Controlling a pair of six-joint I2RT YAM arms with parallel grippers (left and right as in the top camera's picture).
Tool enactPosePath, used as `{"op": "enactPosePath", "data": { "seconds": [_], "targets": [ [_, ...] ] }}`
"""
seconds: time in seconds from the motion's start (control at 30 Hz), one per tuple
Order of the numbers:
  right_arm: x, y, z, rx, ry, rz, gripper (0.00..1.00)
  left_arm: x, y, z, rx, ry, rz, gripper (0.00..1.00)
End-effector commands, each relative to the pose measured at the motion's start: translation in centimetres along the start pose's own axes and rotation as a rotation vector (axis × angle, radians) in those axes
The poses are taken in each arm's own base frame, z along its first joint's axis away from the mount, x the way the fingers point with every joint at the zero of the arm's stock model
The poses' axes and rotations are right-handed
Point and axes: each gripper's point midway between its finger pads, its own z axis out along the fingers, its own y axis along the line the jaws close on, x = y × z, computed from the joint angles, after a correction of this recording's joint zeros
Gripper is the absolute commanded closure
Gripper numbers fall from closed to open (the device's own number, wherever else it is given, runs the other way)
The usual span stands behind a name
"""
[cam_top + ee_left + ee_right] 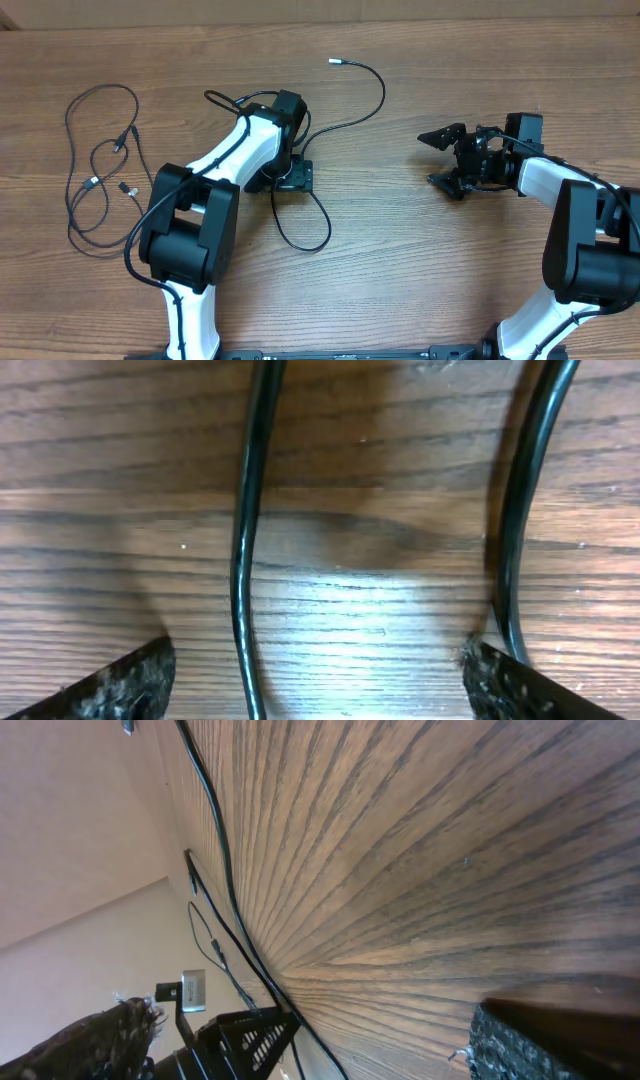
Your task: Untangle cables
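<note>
One long black cable [372,112] runs from a silvery tip at the back, under my left gripper [293,180], into a loop [318,232] toward the front. The left gripper is low over the table and open. In the left wrist view [320,680] one strand [244,560] lies between its fingers and a second strand [520,510] runs beside the right finger. Several other cables [98,170] lie in loose loops at the far left. My right gripper [438,160] is open and empty, away from all cables. In the right wrist view [310,1045] the long cable [215,820] is far off.
Wood-grain table [420,270]. The table's back edge runs along the top of the overhead view. The left arm's white links [235,150] lie over part of the long cable. The right arm [560,190] reaches in from the right.
</note>
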Motion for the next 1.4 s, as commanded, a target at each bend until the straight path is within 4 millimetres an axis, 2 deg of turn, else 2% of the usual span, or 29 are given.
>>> {"op": "enactPosePath", "data": {
  "seconds": [0.0,0.17,0.5,0.73,0.9,0.93,1.03,1.13,1.23,1.37],
  "targets": [
    [-1.2,-3.1,0.4,0.102,-0.066,0.013,0.00,-0.3,-1.0,0.5,0.068,0.038,-0.027,0.06],
    [-1.2,-3.1,0.4,0.102,-0.066,0.013,0.00,-0.7,-2.4,0.2,0.114,0.026,-0.058,0.02],
    [-1.2,-3.1,0.4,0.102,-0.066,0.013,0.00,-0.3,-3.2,0.1,0.156,0.049,-0.072,0.03],
    [-1.2,-3.1,0.4,0.101,-0.065,0.014,0.00,-0.2,-2.2,1.1,-0.009,-0.011,-0.154,0.08],
    [-1.2,-3.1,0.4,0.101,-0.065,0.014,0.00,0.7,-2.5,2.4,-0.112,-0.030,-0.113,0.14],
    [-1.2,-3.1,0.4,0.101,-0.065,0.014,0.00,0.9,-2.4,2.6,-0.129,-0.029,-0.105,0.17],
    [-1.2,-3.1,0.4,0.101,-0.065,0.014,0.00,1.4,-2.2,3.1,-0.158,-0.012,-0.085,0.41],
    [-1.2,-3.1,0.4,0.101,-0.065,0.014,0.00,1.5,-2.3,3.2,-0.137,0.006,-0.023,0.55],
    [-1.2,-3.1,0.4,0.101,-0.065,0.014,0.00,1.8,-3.4,3.3,-0.059,0.039,0.065,0.96],
    [-1.2,-3.1,0.4,0.101,-0.065,0.014,0.00,2.0,-4.9,2.8,0.057,0.072,0.201,0.96]
  ]
}}
